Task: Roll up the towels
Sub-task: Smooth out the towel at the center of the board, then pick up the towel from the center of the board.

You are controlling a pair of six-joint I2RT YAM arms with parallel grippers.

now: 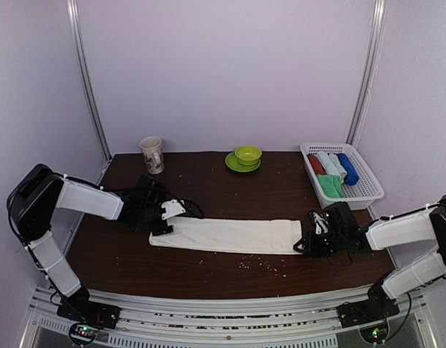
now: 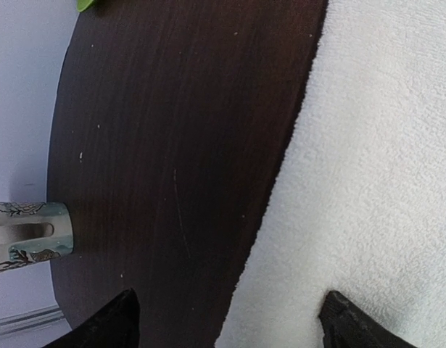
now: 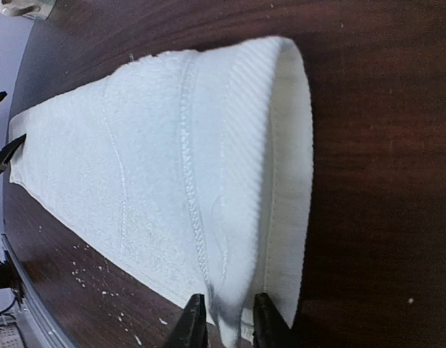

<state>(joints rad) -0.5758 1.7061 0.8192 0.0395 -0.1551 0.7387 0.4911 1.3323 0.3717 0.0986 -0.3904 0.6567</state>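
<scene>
Dark table (image 1: 208,181) — left gripper (image 2: 230,304) agape over cream towel (image 1: 230,235), right gripper (image 3: 226,308) pinching its end

The cream-white towel (image 3: 172,167) is soft looped terry cloth, with a smoother ribbed band near its hem. The table (image 1: 208,185) is dark wood grain with a dull sheen; the mug (image 1: 152,154) looks glazed, the basket (image 1: 369,193) white plastic.

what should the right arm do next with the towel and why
Probably lay the held end down flat and let go of it: the white towel lies flat in a long strip, the right gripper pinches its end hem, the open left gripper sits over the far end.
</scene>
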